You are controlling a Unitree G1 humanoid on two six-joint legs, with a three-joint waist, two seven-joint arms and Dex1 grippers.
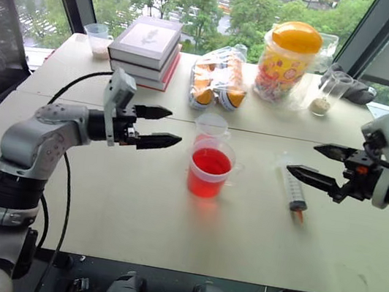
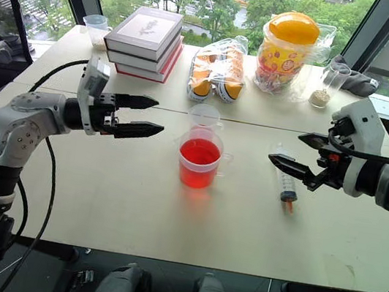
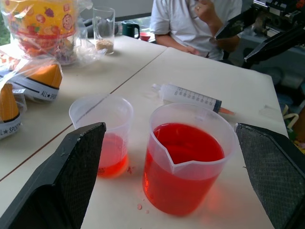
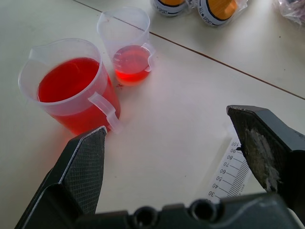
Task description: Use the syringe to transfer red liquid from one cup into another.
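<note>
Your wide handled cup [image 1: 211, 169] stands mid-table, about two-thirds full of red liquid [image 1: 211, 162]. Just behind it at its 12 o'clock is the narrower cup [image 1: 211, 127], with only a shallow red pool at its bottom. Farther back, a tall glass [image 1: 326, 93] holds a little beige grain beside an orange-lidded jar [image 1: 288, 61] of colourful packets.

The syringe [image 1: 293, 189] lies flat on the table at the wide cup's 3 o'clock, well apart from it, clear barrel with printed marks, orange tip toward you. In the right wrist view it is cut off by the fingers.

Your left gripper [image 1: 154, 126] hovers at the cups' 9 o'clock, fingers wide and empty. Your right gripper [image 1: 318, 164] hangs above the syringe, likewise spread wide, gripping nothing.
</note>
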